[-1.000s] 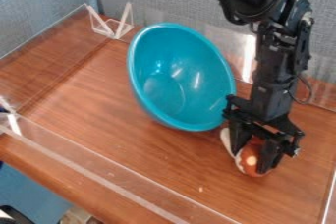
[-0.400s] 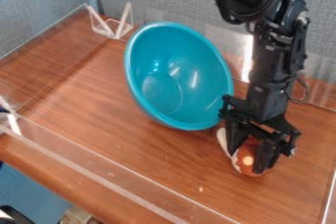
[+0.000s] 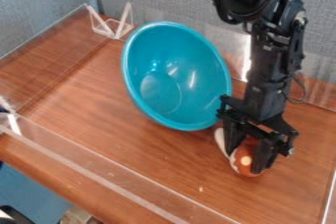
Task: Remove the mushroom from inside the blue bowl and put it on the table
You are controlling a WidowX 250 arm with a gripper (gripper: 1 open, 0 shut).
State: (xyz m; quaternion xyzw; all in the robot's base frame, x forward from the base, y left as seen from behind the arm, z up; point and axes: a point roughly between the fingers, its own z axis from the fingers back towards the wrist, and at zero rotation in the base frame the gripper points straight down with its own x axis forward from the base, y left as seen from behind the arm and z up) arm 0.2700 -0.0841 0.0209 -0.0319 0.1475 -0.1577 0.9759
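Mushroom [image 3: 246,158] out of the blue bowl [image 3: 172,79], low at the table [image 3: 92,110] surface near the right edge, orange cap showing between the fingers. Gripper [image 3: 251,159] pointing steeply down, fingers clasped around it. Bowl tipped on its side just beside, opening facing the camera.

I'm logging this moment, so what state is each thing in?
blue bowl: tipped on its side, empty, opening facing the camera.
mushroom: out of the bowl, down at the table, between the tool's fingers.
tool: pointing down, closed around the mushroom.
table: holds bowl.
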